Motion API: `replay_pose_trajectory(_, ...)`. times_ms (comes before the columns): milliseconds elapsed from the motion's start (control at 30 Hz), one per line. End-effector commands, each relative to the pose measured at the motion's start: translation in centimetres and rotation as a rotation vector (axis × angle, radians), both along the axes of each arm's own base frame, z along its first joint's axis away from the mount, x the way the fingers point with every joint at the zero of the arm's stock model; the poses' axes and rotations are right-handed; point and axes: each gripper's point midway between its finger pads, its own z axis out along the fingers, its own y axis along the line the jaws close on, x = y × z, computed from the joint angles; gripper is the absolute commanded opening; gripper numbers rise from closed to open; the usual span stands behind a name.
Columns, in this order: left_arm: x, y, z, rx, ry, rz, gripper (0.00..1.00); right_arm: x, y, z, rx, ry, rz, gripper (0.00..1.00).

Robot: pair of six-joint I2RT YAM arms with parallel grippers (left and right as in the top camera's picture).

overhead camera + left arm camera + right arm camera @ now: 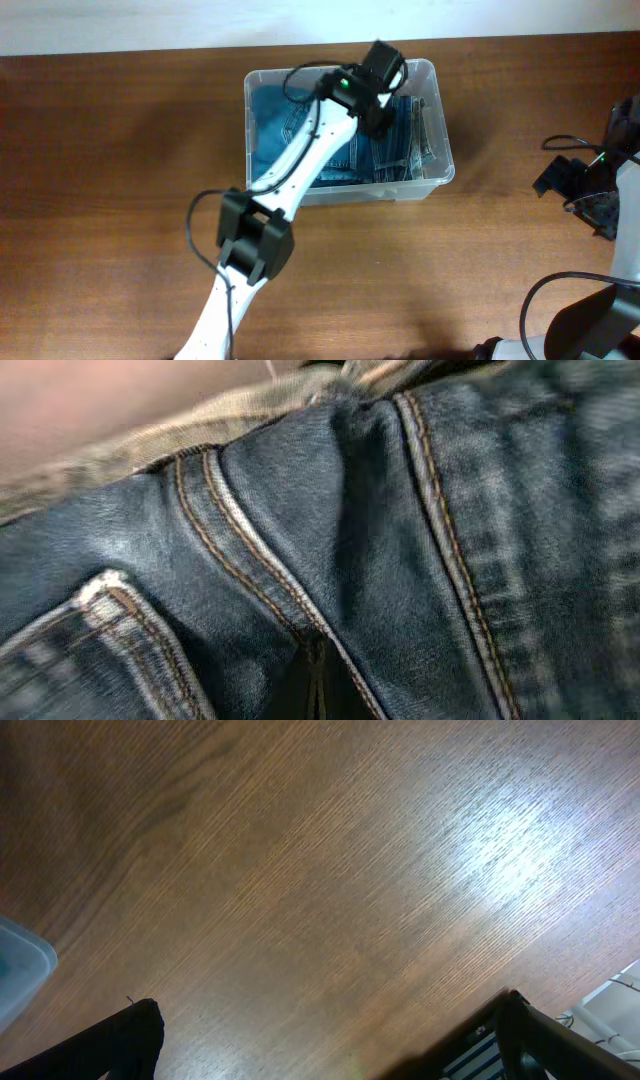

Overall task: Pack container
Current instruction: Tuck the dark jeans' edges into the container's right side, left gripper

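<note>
- Currently the left gripper (377, 118) is reaching down into the container (443, 120), its fingers closed together, close over folded blue jeans (330, 540).
- The container is sitting at the far middle of the wooden table (120, 150), with the jeans lying inside it.
- The right gripper (325, 1045) is hovering over the table well to the container's right, jaws spread wide and holding nothing.

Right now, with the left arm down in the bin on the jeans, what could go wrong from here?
1. The left gripper is shut, close against the jeans; if a seam catches, lifting might drag them out.
2. Nothing steadies the container: the right gripper hangs open over the table, well off to the side, so a snag could shift or tip it.
</note>
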Motion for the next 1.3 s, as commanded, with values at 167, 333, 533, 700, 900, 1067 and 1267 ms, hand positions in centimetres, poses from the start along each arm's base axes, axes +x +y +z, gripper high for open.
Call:
replay_pose_trajectory(167, 0.5, 0.5, -4.9, 0.058, 0.048, -0.002, 0.01, 0.0, 0.0, 0.0, -0.001, -0.001, -0.009, 0.98)
replay_pose_trajectory(333, 2.0, 0.7, -0.1, 0.039, -0.06, 0.01, 0.01, 0.0, 0.0, 0.0, -0.001, -0.001, -0.009, 0.98)
replay_pose_trajectory(533, 3.5, 5.4, 8.1, 0.148, -0.244, 0.127, 0.01, 0.0, 0.0, 0.0, -0.001, 0.0, -0.009, 0.98)
replay_pose_trajectory(700, 3.5, 11.0, 9.2, 0.252, -0.213, 0.211, 0.01, 0.0, 0.0, 0.0, -0.001, -0.001, -0.009, 0.99)
replay_pose_trajectory(900, 3.7, 16.3, 7.1, 0.228, -0.069, 0.321, 0.01, 0.0, 0.0, 0.0, -0.001, -0.001, -0.009, 0.98)
replay_pose_trajectory(1067, 3.3, 17.2, 4.7, 0.098, 0.078, 0.316, 0.01, 0.0, 0.0, 0.0, -0.001, 0.0, -0.009, 0.98)
replay_pose_trajectory(1267, 2.5, 18.2, 0.1, 0.109, 0.188, 0.323, 0.01, 0.0, 0.0, 0.0, -0.001, -0.001, -0.009, 0.98)
